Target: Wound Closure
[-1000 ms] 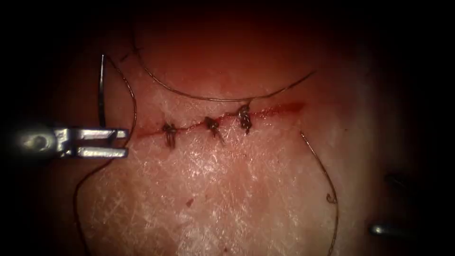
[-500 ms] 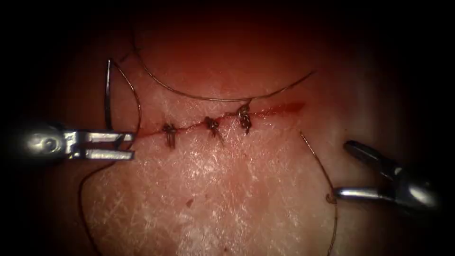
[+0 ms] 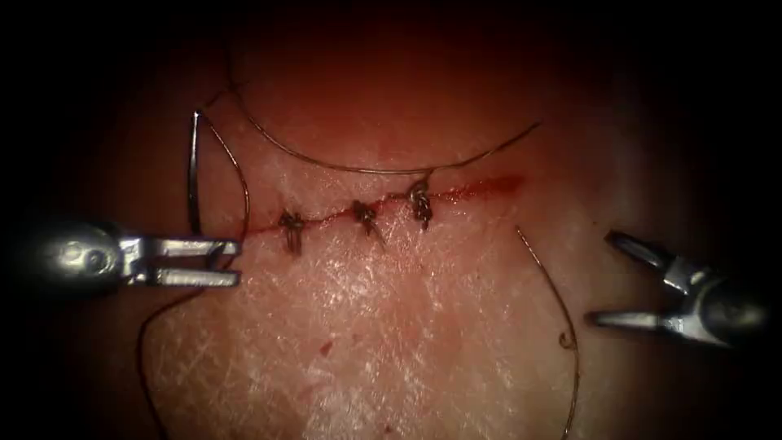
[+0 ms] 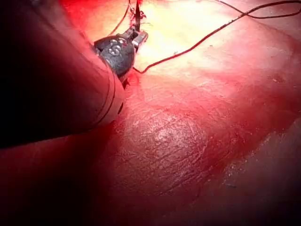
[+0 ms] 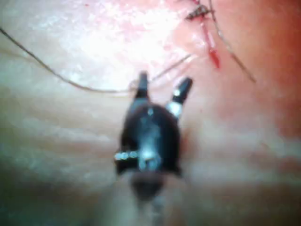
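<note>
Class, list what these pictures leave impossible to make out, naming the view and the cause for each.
1. Endoscope view: where the thread ends; the picture's lower edge cuts it off.
2. Endoscope view: where along its curve the left tool grips the needle; the jaws cover that spot.
3. Right wrist view: the open right tool is blurred; its jaw faces are unreadable.

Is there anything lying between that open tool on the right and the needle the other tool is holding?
Yes. The right tool, jaws open and empty, sits right of the cut. Between it and the needle, held near its lower end by the left tool, lie a thread strand and three knotted stitches.
</note>
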Tool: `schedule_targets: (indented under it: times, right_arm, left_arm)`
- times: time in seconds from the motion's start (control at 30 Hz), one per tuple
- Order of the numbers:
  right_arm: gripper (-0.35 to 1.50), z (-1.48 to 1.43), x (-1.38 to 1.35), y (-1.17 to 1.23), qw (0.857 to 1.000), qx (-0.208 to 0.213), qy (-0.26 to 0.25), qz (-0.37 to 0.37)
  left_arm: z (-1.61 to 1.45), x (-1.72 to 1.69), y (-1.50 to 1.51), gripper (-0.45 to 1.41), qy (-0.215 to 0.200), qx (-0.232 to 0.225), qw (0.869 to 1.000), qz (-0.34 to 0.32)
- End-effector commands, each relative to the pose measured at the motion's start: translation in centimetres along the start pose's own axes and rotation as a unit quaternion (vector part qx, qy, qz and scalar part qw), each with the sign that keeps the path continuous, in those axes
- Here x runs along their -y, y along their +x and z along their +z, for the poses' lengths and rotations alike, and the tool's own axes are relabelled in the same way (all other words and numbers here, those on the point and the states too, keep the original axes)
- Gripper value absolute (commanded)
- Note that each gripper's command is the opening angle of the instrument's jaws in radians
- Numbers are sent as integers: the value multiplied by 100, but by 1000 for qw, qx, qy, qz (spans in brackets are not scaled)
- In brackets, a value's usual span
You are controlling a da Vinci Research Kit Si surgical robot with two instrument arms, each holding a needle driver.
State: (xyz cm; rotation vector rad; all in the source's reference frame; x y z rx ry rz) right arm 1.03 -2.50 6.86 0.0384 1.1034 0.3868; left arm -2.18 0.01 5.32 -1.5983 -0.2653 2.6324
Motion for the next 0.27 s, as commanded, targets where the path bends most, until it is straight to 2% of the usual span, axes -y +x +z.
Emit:
schedule_targets:
  times: [0.03, 0.2, 0.27]
  right_arm:
    - [114, 6, 10, -4, 1000, -1, 3, 17]
    - [113, 3, 8, -1, 999, -4, 6, 31]
    - [91, 3, 4, 2, 999, -12, 18, 36]
  left_arm:
    - [7, -1, -4, -33, -1, -1, 1000, 0]
    - [3, -1, -3, -38, -3, -2, 1000, -1]
    - [2, -1, -2, -38, -3, -2, 1000, -1]
